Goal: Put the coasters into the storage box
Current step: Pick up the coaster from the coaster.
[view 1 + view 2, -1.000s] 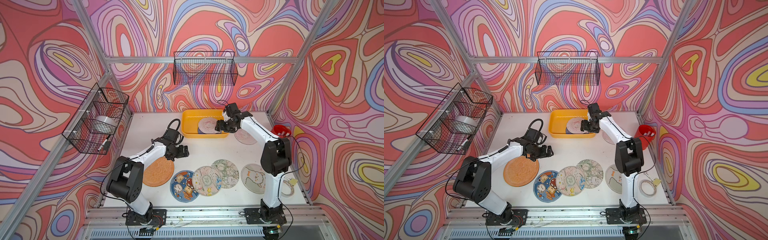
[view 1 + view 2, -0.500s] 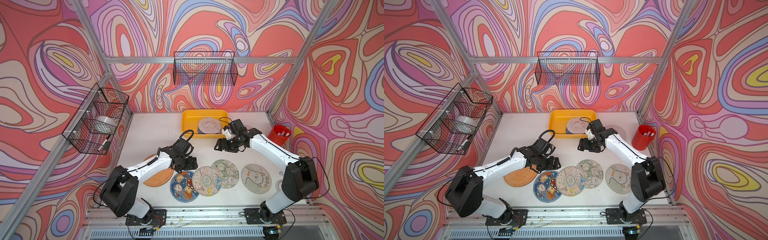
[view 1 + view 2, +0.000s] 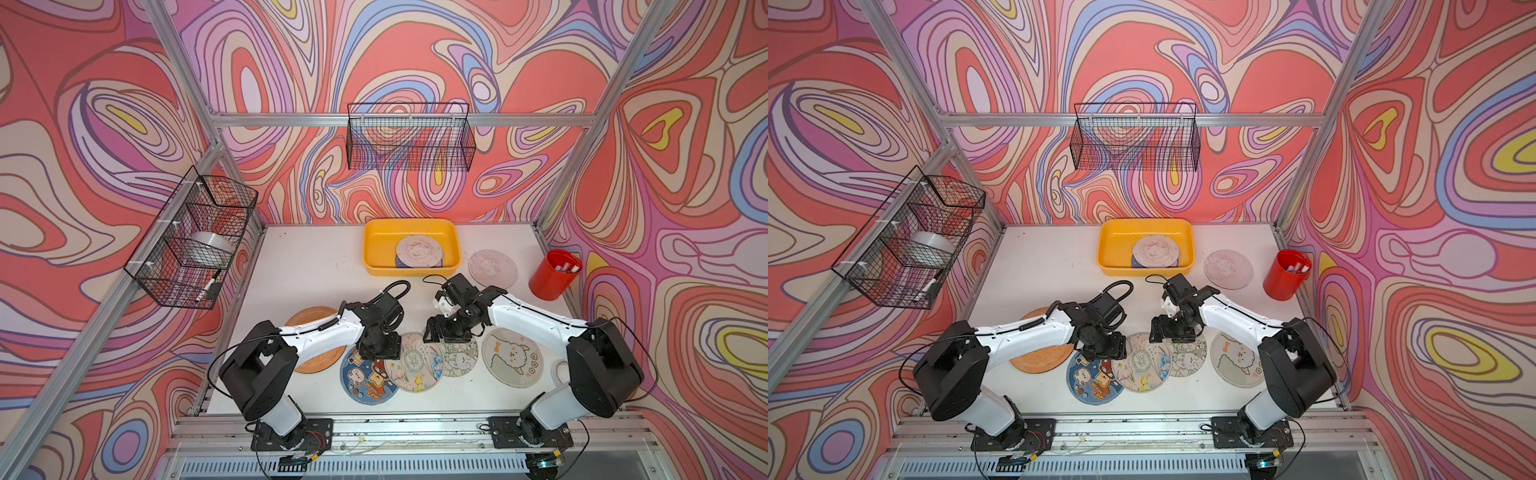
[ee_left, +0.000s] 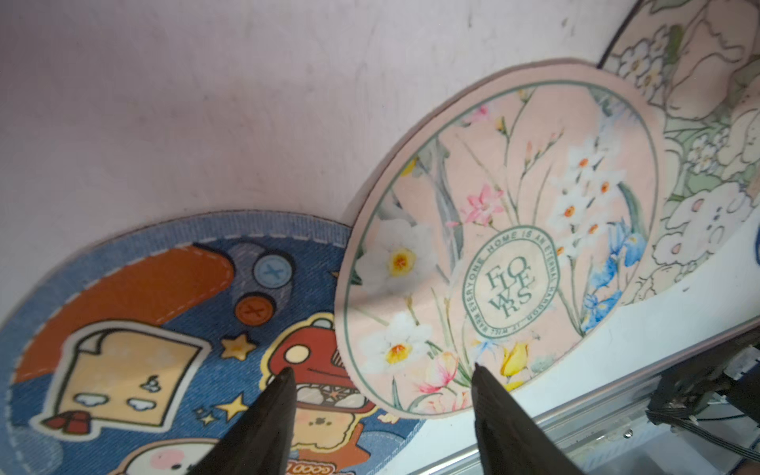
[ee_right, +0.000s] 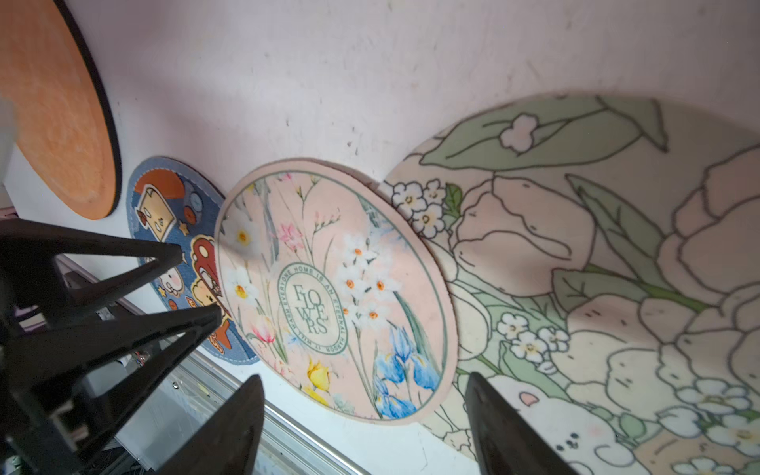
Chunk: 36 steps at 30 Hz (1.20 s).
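Left claw (image 4: 380, 370), right claw (image 5: 364, 376) spread — six coasters (image 3: 513, 357) loose

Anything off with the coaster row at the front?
Yes: the flower coaster lies on the blue cartoon coaster at one side and on the green bunny coaster at the other, so it isn't flat. Nothing looks spilled or damaged.

The left arm (image 3: 324, 334) and right arm (image 3: 536, 320) have white link shells, bulky black joints and looping black cables (image 3: 328, 324). Their fingers (image 4: 263, 427) are black, tapering wedges.
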Motion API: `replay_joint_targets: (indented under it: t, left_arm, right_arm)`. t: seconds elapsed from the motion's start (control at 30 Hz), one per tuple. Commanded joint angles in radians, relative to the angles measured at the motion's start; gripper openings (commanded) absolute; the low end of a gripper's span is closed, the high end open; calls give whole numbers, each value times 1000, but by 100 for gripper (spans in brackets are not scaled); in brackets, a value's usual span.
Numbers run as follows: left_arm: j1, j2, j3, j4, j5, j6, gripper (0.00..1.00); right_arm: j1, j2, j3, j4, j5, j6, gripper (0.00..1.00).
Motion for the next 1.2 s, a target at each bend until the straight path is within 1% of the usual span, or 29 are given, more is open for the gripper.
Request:
replay_joint_targets:
  t: [0.0, 0.13, 0.63, 1.17]
  left_arm:
    - [-9, 31, 30, -56, -21, -3, 68]
    - [-18, 58, 58, -71, -21, 12, 68]
    - [-37, 130, 107, -91, -13, 32, 61]
    - [-45, 162, 123, -96, 0, 37, 57]
  right_arm:
    - [17, -23, -29, 34, 4, 12, 77]
    - [21, -19, -57, 48, 9, 10, 76]
    - [31, -8, -105, 63, 28, 13, 71]
    - [77, 28, -132, 120, 6, 48, 65]
